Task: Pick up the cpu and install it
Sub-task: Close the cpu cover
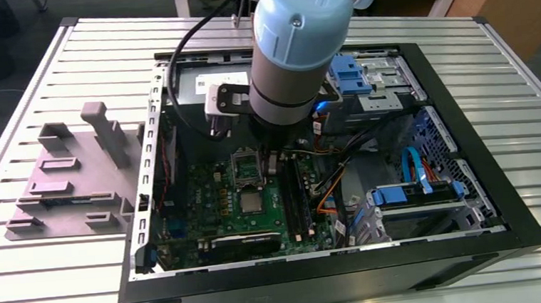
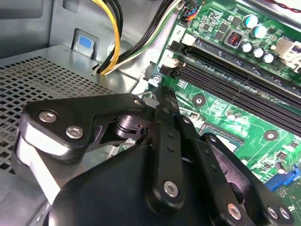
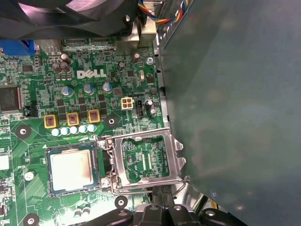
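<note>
The exterior view is looking down into the open case; the 2 wrist views are closely sharing its motherboard.

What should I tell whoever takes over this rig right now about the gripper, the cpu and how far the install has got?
Gripper: down inside the open computer case, low over the motherboard, next to the socket and not on the cpu.
Cpu: lies flat in its socket, silver top up, apart from the gripper.
Done: the cpu appears to be placed in the socket.
Left: the metal bracket is flipped open beside the chip, not yet closed over it.
</note>
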{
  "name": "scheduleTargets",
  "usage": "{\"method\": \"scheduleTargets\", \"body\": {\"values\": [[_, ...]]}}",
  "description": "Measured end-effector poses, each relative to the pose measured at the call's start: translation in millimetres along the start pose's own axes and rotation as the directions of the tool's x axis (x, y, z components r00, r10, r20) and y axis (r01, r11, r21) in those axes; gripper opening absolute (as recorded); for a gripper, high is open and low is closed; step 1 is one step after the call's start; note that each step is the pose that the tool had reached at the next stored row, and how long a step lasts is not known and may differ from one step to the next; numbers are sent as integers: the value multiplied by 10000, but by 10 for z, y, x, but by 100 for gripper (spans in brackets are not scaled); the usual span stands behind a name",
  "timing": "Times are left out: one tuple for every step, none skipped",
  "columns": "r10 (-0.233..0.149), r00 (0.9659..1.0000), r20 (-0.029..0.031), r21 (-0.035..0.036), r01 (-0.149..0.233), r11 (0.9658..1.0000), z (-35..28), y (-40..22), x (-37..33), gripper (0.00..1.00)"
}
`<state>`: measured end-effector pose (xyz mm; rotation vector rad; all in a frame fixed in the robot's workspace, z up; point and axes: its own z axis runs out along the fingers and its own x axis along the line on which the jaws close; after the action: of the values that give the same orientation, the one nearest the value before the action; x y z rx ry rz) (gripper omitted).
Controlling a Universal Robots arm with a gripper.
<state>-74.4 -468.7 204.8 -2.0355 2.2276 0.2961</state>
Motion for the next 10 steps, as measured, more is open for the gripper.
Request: {"method": "scheduleTargets", "body": {"values": [[1, 10000, 2, -1, -1, 10000, -9, 1, -1, 11], [1, 10000, 5, -1, -1, 10000, -21, 2, -2, 11], [1, 10000, 10, -1, -1, 10000, -33, 2, -3, 11], [-1, 10000, 14, -1, 1, 10000, -41, 2, -3, 11], [-1, 10000, 17, -2, 1, 10000, -43, 2, -2, 11], [-1, 10000, 21, -2, 1, 10000, -43, 2, -1, 11], [-1, 10000, 21, -2, 1, 10000, -43, 2, -1, 11], [0, 10000, 14, -1, 0, 10000, -42, 2, -1, 11], [0, 10000, -13, 0, 0, 10000, -40, 1, 0, 11], [0, 10000, -33, 3, 0, 10000, -33, 0, 2, 11]]}}
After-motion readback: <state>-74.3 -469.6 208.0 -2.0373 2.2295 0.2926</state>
